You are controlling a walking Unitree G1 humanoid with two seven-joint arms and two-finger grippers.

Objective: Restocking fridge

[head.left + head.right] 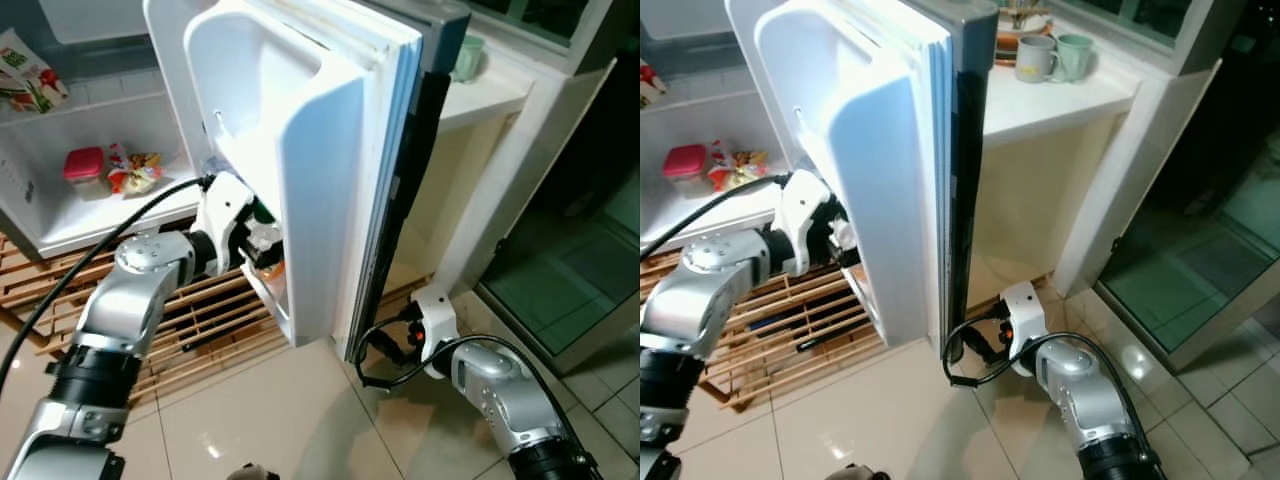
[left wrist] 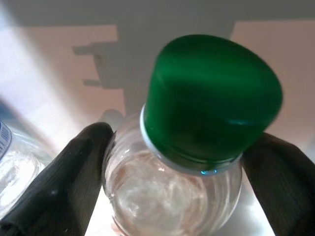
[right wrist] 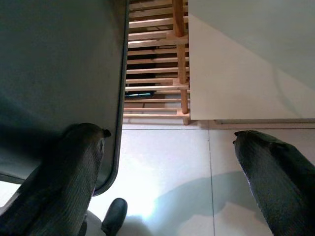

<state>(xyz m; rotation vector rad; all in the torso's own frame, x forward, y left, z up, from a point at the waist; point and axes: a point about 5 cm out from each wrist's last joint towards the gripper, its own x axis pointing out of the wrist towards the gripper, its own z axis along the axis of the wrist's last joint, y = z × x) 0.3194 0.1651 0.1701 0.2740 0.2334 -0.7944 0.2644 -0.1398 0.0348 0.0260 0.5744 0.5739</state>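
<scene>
The white fridge door (image 1: 320, 150) stands open, its inner shelves facing me. My left gripper (image 1: 262, 240) reaches into a low door shelf, shut on a clear bottle (image 2: 167, 196) with a green cap (image 2: 211, 98). Its black fingers (image 2: 64, 187) press the bottle's shoulders from both sides. A second clear bottle (image 2: 10, 157) stands beside it. My right gripper (image 3: 170, 135) hangs open low by the door's outer bottom edge (image 3: 115, 98), above the floor, holding nothing.
The fridge's inside holds a red box (image 1: 84, 163) and snack packets (image 1: 135, 172) on a shelf. A wooden slatted rack (image 1: 190, 320) lies on the tiled floor under the door. Two mugs (image 1: 1040, 57) stand on the white counter (image 1: 1060, 100) to the right.
</scene>
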